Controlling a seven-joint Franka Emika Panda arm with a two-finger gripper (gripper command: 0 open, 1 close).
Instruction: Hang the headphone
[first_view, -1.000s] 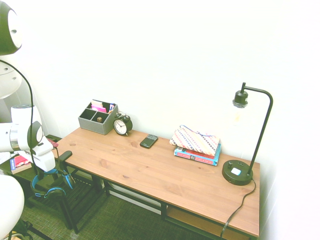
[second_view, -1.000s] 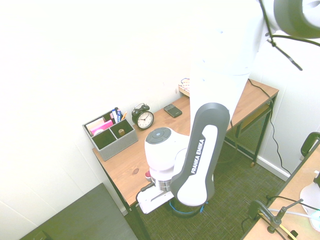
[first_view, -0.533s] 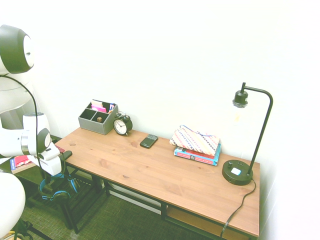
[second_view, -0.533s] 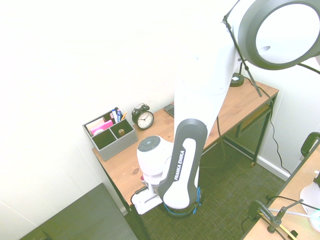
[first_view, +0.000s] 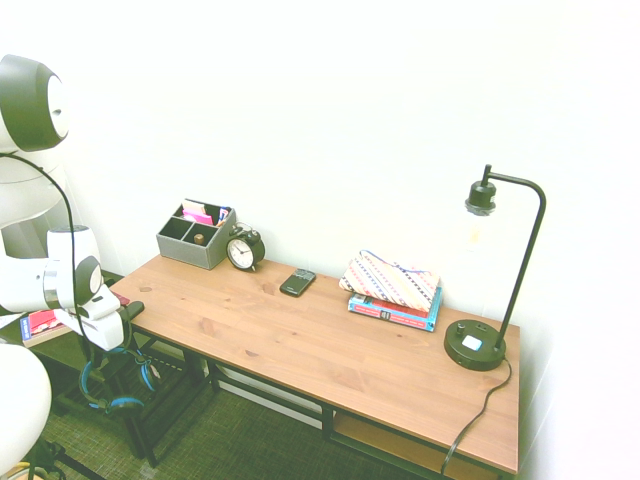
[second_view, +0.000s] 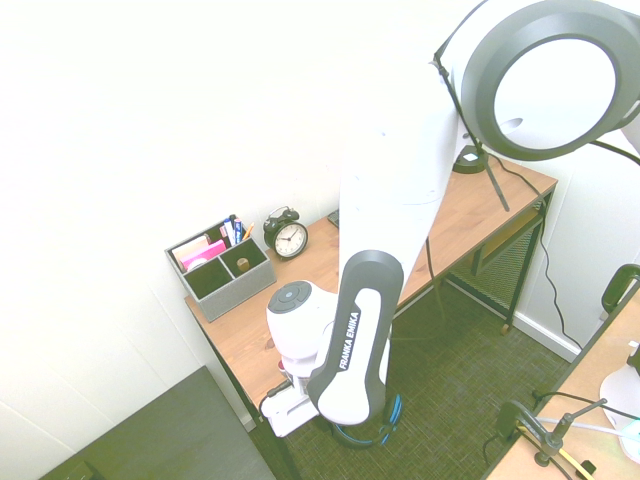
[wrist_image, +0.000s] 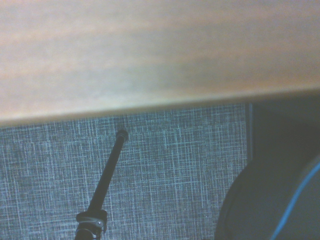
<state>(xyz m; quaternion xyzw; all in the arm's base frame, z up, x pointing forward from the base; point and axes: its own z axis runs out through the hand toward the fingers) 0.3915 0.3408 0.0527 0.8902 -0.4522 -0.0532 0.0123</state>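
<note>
The headphone (first_view: 124, 403), a blue band with black cups, hangs in the air just off the left end of the wooden desk (first_view: 300, 330), below the tabletop. My gripper (first_view: 108, 345) is right above the headphone and shut on its upper part; the fingers themselves are mostly hidden by the hand. From the other side, only a blue sliver of the headphone (second_view: 393, 415) shows under my forearm. The wrist view has a black cup with a blue line (wrist_image: 280, 210), the desk edge (wrist_image: 150, 50) and a thin black peg (wrist_image: 107, 172) over the carpet, apart from the cup.
On the desk stand a grey organiser (first_view: 195, 238), a small black alarm clock (first_view: 244, 250), a phone (first_view: 297, 282), books under a patterned cloth (first_view: 393, 285) and a black lamp (first_view: 476, 345). A low shelf with a red book (first_view: 40, 325) sits left of my gripper.
My gripper has dropped lower beside the desk's left end and shifted slightly along it. The headphone went down with it and now hangs below the tabletop.
</note>
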